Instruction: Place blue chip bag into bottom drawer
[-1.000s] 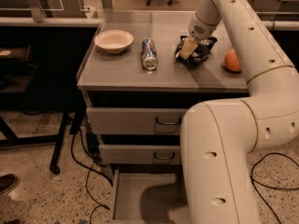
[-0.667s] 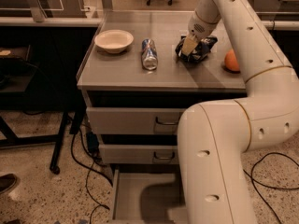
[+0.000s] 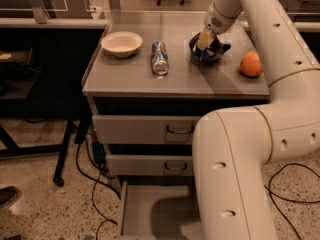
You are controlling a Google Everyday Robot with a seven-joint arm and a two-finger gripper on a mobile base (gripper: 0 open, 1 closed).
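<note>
Blue chip bag (image 3: 216, 51): crumpled, dark, sitting toward the back right of the cabinet's top surface (image 3: 200, 81). Just starting to lift, by the look of it.

My gripper (image 3: 204, 41) is down on the bag's left upper side, wrist angled in from above right. It is closed on the foil.

Neighbours: orange (image 3: 251, 64) near the bag on its right, apart from it. Drink can (image 3: 160, 57) lying on its side to the left, well clear. Bowl (image 3: 121, 43) further left again.

Bottom drawer (image 3: 150, 209): pulled out, grey floor showing. The right part is hidden behind my own arm (image 3: 235, 154). The two upper drawers (image 3: 145, 129) are closed.

Step in hand, as I judge it: secure the bag, then carry it down.

How to do it well:
- Take a good fold of foil, not just a corner. A crumpled bag is likely to slip or tear loose.
- Lift straight up before moving sideways, so the orange is not nudged into rolling.
- Bring the bag out past the front edge of the surface, then down in front of the closed drawers.
- Release low over the open floor, toward its middle, so the light bag does not bounce off the rim.
</note>
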